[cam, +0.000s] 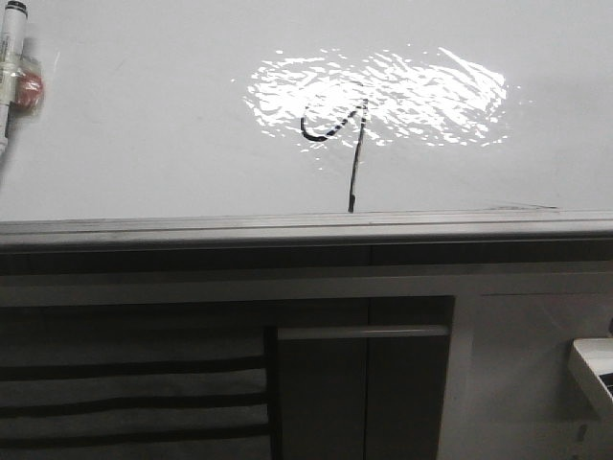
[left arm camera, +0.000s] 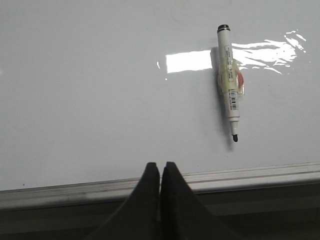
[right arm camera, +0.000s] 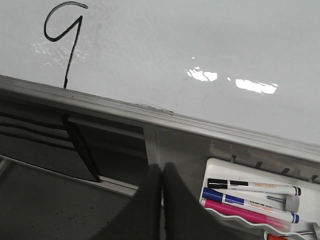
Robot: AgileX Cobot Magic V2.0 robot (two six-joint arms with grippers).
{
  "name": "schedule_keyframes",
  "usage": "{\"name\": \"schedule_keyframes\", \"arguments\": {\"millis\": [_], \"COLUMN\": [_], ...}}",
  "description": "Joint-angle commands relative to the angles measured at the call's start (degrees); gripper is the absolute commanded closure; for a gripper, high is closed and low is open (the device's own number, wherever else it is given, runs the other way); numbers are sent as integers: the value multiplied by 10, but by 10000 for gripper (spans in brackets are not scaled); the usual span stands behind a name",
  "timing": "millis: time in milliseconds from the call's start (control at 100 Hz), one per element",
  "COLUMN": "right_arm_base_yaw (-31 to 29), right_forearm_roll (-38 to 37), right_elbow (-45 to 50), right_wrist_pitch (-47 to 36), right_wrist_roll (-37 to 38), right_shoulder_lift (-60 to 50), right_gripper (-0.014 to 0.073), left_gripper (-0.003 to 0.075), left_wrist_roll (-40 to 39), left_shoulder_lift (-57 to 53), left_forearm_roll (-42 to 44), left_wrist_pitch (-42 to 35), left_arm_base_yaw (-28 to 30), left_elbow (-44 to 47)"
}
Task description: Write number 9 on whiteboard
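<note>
A black number 9 [cam: 350,144] is drawn on the glossy whiteboard [cam: 144,144], its loop inside the glare patch and its tail reaching down to the grey edge strip. The right wrist view shows the same number 9 [right arm camera: 65,35] on the whiteboard [right arm camera: 200,40]. A white marker [left arm camera: 229,82], uncapped with a black tip, lies flat on the whiteboard [left arm camera: 90,100]; this marker [cam: 11,67] also shows at the front view's far left. My left gripper [left arm camera: 160,167] is shut and empty near the board's edge strip. My right gripper [right arm camera: 161,170] is shut and empty, off the board.
A white tray [right arm camera: 220,172] below the board's edge holds black, blue and pink markers beside my right gripper. Its corner, the tray [cam: 594,369], shows at the front view's right. Dark cabinet fronts [cam: 134,383] with a grey handle bar [cam: 364,333] lie under the edge strip [cam: 306,230].
</note>
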Motion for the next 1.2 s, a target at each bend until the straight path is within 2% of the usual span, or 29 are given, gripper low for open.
{"name": "schedule_keyframes", "arguments": {"millis": [0,100,300,440,700,1110,1190], "right_arm_base_yaw": [-5,-17,-73,-84,-84,-70,-70], "right_forearm_roll": [2,1,25,32,35,33,9], "right_elbow": [-13,3,145,238,329,329,329], "right_wrist_pitch": [-41,-58,-243,-307,-378,-386,-386], "right_wrist_roll": [-2,-3,-3,-3,-3,-4,31], "right_shoulder_lift": [-2,-42,-178,-248,-284,-284,-284], "right_gripper": [666,666,666,666,666,666,666], "left_gripper": [741,741,741,741,741,741,741], "left_wrist_roll": [0,0,0,0,0,0,0], "left_shoulder_lift": [-15,-15,-15,-15,-15,-15,-15], "left_forearm_roll": [0,0,0,0,0,0,0], "left_wrist_pitch": [-48,-48,-48,-48,-48,-48,-48], "left_arm_base_yaw": [2,2,2,2,2,2,2], "left_elbow": [16,16,16,16,16,16,16]}}
